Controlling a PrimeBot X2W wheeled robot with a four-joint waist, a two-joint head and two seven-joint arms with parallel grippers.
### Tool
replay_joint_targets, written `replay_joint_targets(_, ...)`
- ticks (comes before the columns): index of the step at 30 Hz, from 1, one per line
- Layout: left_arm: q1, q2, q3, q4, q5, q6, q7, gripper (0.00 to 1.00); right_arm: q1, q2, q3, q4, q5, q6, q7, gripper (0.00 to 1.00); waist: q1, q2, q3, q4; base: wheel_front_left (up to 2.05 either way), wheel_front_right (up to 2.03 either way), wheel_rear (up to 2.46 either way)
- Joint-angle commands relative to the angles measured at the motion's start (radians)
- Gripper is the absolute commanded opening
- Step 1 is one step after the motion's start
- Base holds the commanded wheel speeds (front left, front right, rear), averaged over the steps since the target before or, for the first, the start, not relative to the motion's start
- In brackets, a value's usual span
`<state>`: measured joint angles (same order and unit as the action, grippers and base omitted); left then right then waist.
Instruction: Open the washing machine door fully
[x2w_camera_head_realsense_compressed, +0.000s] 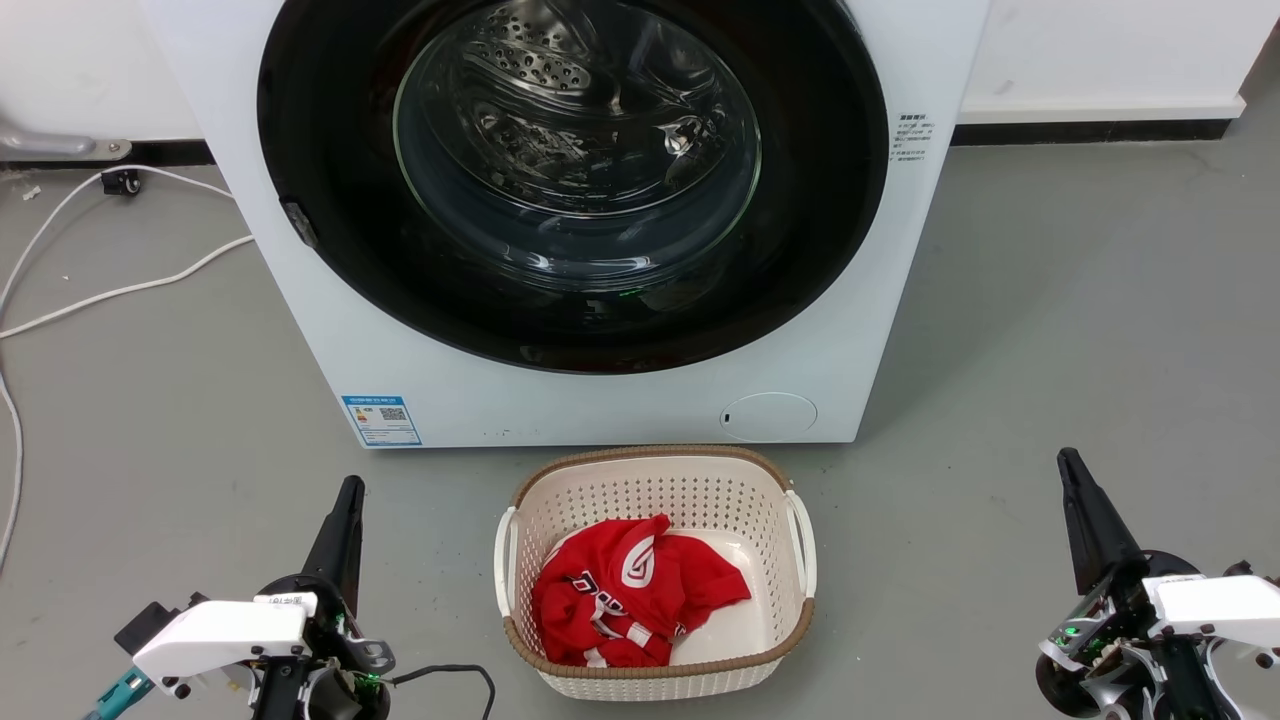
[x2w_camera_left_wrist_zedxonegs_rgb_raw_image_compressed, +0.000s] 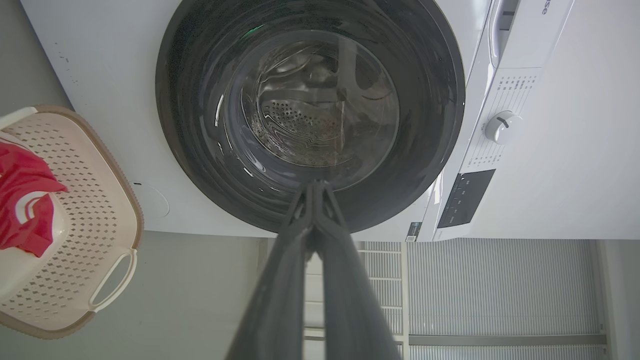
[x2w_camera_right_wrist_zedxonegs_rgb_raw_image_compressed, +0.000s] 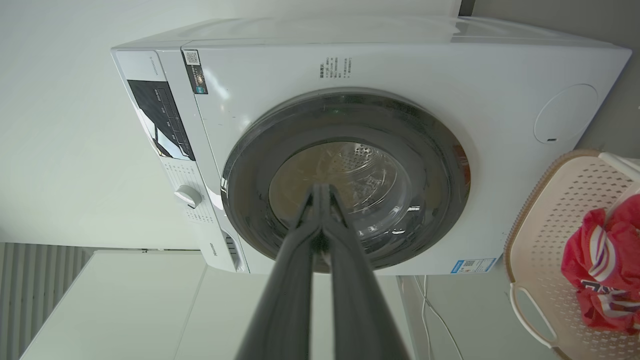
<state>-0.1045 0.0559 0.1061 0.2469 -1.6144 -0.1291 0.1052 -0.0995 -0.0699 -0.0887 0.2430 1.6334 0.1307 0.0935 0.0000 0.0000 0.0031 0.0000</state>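
Grey floor (x2w_camera_head_realsense_compressed: 1050, 300), white washer (x2w_camera_head_realsense_compressed: 600, 405): large round glossy black washing machine door (x2w_camera_head_realsense_compressed: 575, 180), glass-bowled, upper middle, apparently shut.
Likely heavy, rigid, slick; hook the small dark catch (x2w_camera_head_realsense_compressed: 300, 222) on its rim at frame left. Closed and empty at the bottom corners: left pincer (x2w_camera_head_realsense_compressed: 350, 495), right pincer (x2w_camera_head_realsense_compressed: 1075, 480).

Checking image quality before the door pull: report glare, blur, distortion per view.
Head view: sharp, evenly lit, glints on the door glass. Left wrist view: wide-angle bending, jaws blurred. Right wrist view: same bending, hazy glare over the door, jaws soft.
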Motion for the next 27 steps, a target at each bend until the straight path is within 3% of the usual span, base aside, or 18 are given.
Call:
replay_joint_targets(1, -0.008, -0.001, 0.003, 0.0, 0.002, -0.003, 0.004, 0.0, -0.013, 0.002, -0.003, 0.002, -0.005, 0.0, 0.004, 0.0, 0.0, 0.0, 0.0, 0.0, 0.0, 0.0, 0.0)
replay_joint_targets(6, -0.008, -0.001, 0.003, 0.0, 0.002, -0.003, 0.005, 0.0, -0.014, 0.003, -0.005, 0.002, -0.007, 0.0, 0.005, 0.0, 0.0, 0.0, 0.0, 0.0, 0.0, 0.0, 0.0)
replay_joint_targets(7, 0.0, -0.001, 0.0, 0.001, 0.0, 0.0, 0.002, 1.0, 0.0, 0.002, -0.002, 0.001, -0.001, 0.0, 0.003, 1.0, 0.0, 0.0, 0.0, 0.0, 0.0, 0.0, 0.0)
replay_joint_targets(18, 0.003, -0.001, -0.041, -0.036, 0.02, 0.0, -0.05, 1.0, 0.023, 0.004, 0.008, -0.038, -0.044, 0.0, -0.049, 1.0, 0.0, 0.0, 0.001, 0.0, 0.0, 0.0, 0.0)
replay_joint_targets(27, -0.004, -0.001, -0.043, -0.106, 0.192, 0.0, -0.1, 1.0, 0.036, 0.007, 0.012, -0.11, -0.262, 0.0, -0.096, 1.0, 0.0, 0.0, 0.006, 0.001, 0.0, 0.0, 0.0)
